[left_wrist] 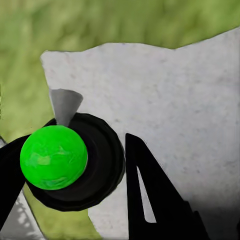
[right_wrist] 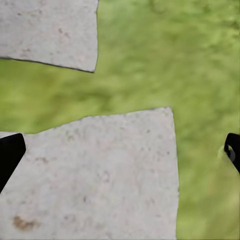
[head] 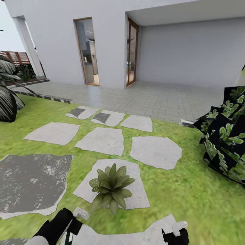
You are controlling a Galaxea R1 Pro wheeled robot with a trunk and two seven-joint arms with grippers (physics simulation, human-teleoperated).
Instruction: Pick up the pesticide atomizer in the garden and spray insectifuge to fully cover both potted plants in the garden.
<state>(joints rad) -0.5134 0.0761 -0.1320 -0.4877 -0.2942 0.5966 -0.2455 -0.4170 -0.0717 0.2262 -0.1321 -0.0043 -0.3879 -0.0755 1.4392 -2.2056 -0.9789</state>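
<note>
Nearest, the left claw [left_wrist: 75, 185] is seen clamped on the pesticide atomizer [left_wrist: 54, 157], its green ball top and black collar held between the dark fingers above a pale stepping stone [left_wrist: 170, 100]. The right claw [right_wrist: 120, 150] is held apart and empty, its tips at either side of the same stone and grass. Just ahead, 1 potted plant [head: 110, 185] sits near the front edge of a pale stone [head: 136, 194] on the lawn [head: 190, 197]; its pot is hidden by leaves. The second plant cannot be located. Farther off, a dark shrub [head: 226, 136], paving and the house are seen. The nozzle's aim cannot be told, so spray could be wasted on grass.
</note>
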